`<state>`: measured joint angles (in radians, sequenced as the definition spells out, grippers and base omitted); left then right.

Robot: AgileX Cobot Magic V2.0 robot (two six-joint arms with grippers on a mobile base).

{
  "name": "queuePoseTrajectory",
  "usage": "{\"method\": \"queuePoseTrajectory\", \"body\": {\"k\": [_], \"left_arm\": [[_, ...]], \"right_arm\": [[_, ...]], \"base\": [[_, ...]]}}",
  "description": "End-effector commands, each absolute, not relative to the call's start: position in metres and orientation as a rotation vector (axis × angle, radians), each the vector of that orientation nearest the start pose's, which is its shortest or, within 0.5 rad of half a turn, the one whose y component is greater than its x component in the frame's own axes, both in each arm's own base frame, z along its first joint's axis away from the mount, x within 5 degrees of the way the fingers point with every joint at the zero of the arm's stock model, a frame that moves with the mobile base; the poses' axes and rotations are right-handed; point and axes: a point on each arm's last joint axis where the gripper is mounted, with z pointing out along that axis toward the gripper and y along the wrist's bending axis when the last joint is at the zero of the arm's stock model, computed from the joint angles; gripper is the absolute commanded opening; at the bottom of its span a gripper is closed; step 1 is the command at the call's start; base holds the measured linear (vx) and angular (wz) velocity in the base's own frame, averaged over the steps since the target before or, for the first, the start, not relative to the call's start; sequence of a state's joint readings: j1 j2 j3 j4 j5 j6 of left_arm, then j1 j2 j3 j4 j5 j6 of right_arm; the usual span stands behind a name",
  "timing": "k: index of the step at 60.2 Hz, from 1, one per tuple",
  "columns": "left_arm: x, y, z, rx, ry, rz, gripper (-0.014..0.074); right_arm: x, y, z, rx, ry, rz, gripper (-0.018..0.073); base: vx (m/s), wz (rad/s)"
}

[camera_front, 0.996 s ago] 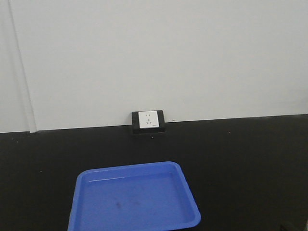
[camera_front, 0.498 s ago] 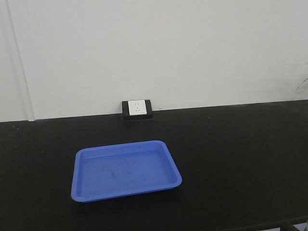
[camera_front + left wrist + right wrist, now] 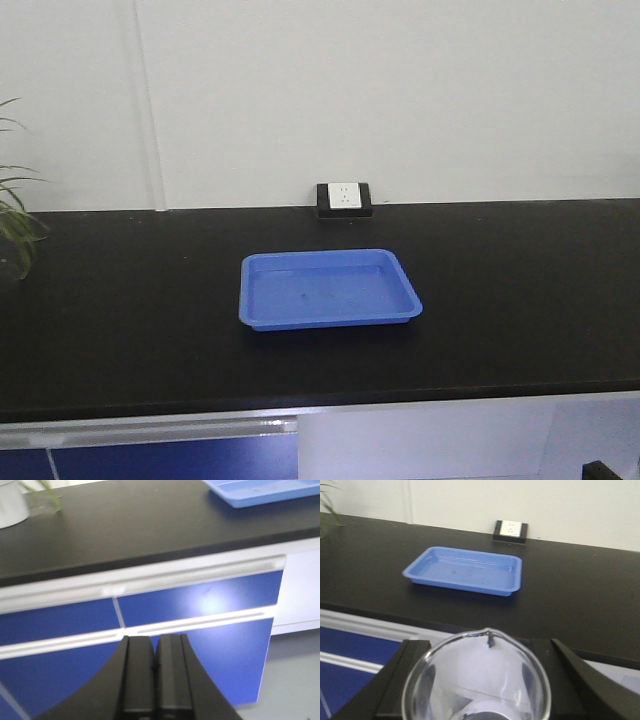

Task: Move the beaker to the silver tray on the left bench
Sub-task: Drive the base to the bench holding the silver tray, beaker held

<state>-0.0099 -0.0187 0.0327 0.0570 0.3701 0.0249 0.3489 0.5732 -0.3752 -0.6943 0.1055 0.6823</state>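
One blue tray (image 3: 330, 290), one beaker (image 3: 477, 680), one wall socket (image 3: 344, 198), one potted plant (image 3: 12, 505).

The light is even and soft in all three views and seems to come from above; the white wall (image 3: 400, 90) is bright but not burnt out. The black table (image 3: 120, 330) is matte and reflects almost nothing, only a weak grey sheen in the right wrist view. A thin, soft shadow lies under the front edge of the blue tray (image 3: 330, 290). The front view is a little grainy. The left wrist view is blurred over the whole picture, and a pale glare spot sits on the blue cabinet front (image 3: 210, 602). In the right wrist view the beaker (image 3: 477, 680), close to the lens, is soft, with small bright reflections on its rim.
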Motion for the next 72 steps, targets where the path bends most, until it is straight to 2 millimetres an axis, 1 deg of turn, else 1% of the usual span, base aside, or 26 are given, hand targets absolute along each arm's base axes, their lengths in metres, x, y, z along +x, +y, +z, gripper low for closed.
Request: {"method": "queuePoseTrajectory", "body": {"k": [1, 20, 36, 72], "left_arm": [[0.0542, 0.0006, 0.1702, 0.071, 1.803, 0.056, 0.0001], [0.0542, 0.0006, 0.1702, 0.071, 1.803, 0.056, 0.0001], [0.0542, 0.0006, 0.1702, 0.071, 1.803, 0.056, 0.0001], [0.0542, 0.0006, 0.1702, 0.071, 1.803, 0.056, 0.0001]], "right_arm": [[0.1189, 0.0402, 0.3003, -0.301, 1.659, 0.210, -0.0011], [0.1189, 0.0401, 0.3002, -0.300, 1.659, 0.209, -0.0011], [0.1189, 0.0401, 0.3002, -0.300, 1.659, 0.209, -0.0011], [0.1189, 0.0401, 0.3002, -0.300, 1.659, 0.209, -0.0011]], "base": [[-0.39, 0.27], [-0.39, 0.29], [-0.38, 0.44], [-0.35, 0.65]]}}
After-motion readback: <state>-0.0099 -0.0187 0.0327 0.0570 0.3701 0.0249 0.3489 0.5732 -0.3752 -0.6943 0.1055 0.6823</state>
